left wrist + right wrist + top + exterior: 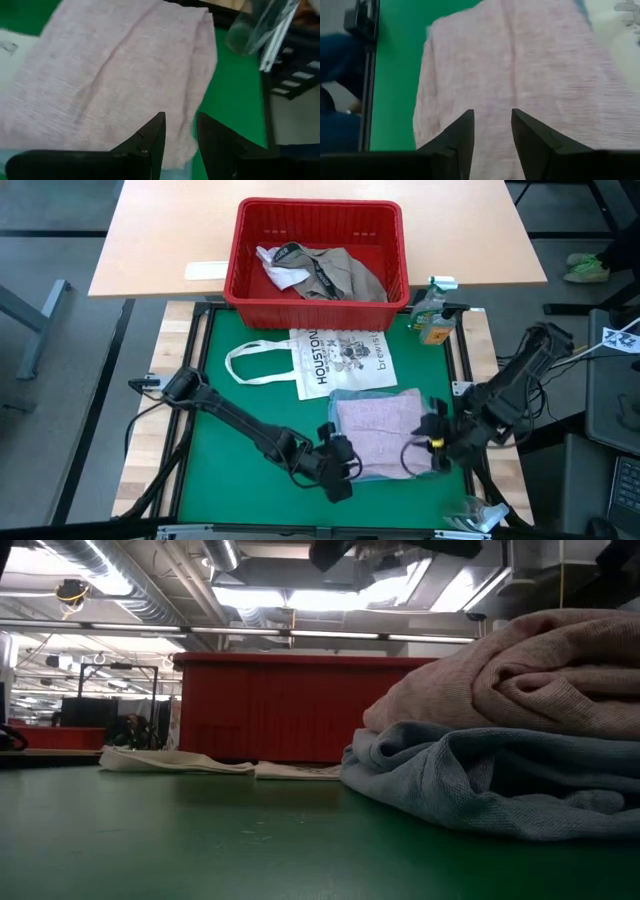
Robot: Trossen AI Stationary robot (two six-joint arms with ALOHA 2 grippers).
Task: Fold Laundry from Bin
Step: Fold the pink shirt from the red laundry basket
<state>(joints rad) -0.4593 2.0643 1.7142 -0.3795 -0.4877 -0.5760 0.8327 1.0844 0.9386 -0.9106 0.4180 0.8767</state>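
We see the pink garment (377, 437) folded flat on the green mat (230, 445), lying on top of a light blue garment (352, 394) whose edge shows at its 12 o'clock side. In the low view the pink piece (520, 675) sits stacked on the blue one (480, 775).

Left gripper (345, 470) is at the pink garment's 7 o'clock corner. In its wrist view the fingers (150, 140) stand narrowly apart over the cloth edge, nothing between them. Not gripping.

Right gripper (432, 442) is at the garment's 4 o'clock edge. Its wrist view shows the fingers (460, 137) with a modest gap, pink cloth (520, 65) below and ahead, nothing pinched.

Bin (245, 275) sits at 12 o'clock past the mat, on the tan table (160, 250). Inside it we see khaki-grey cloth (345, 272) and a white piece (275, 265) at its 9 o'clock side.

Tote (335, 360) with "HOUSTON" print lies flat between bin and folded stack, handle toward 9 o'clock, touching the blue garment's far edge.

A bottle (433, 315) stands at the mat's 1 o'clock corner, just beside the bin. Clear plastic item (480, 515) at the 5 o'clock corner; we can't tell what it is.
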